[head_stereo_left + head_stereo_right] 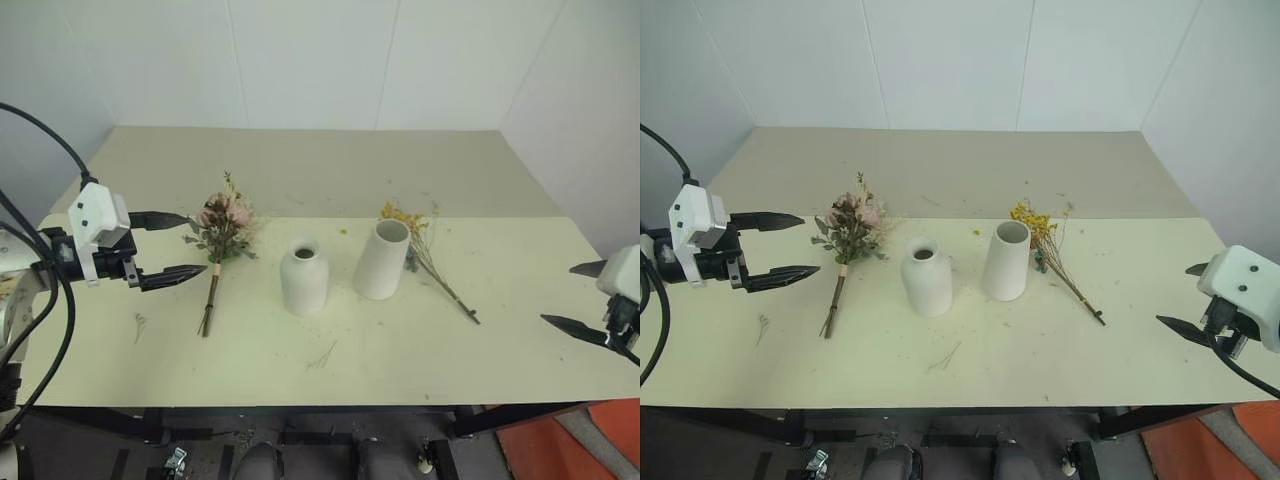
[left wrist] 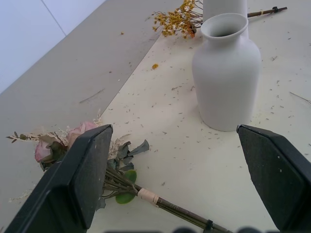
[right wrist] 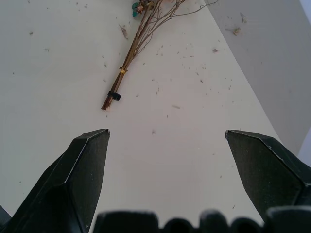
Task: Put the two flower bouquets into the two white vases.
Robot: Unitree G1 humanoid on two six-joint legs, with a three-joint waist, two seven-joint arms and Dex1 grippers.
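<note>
A pale yellow-green surface (image 1: 500, 350) fills the middle of the room, matte and evenly lit, with small crumbs and bits of dried plant scattered over it. A faint seam crosses it, and the farther section (image 1: 300, 160) looks a shade duller and greyer than the near one. Behind and on both sides stand plain white walls (image 1: 940, 60) made of flat panels, with thin vertical joints between them. Under the near edge runs a dark frame (image 1: 300, 415) above a dark grey floor (image 1: 100, 455). At the lower right corner lies an orange-red patch (image 1: 560, 450) on the floor.
</note>
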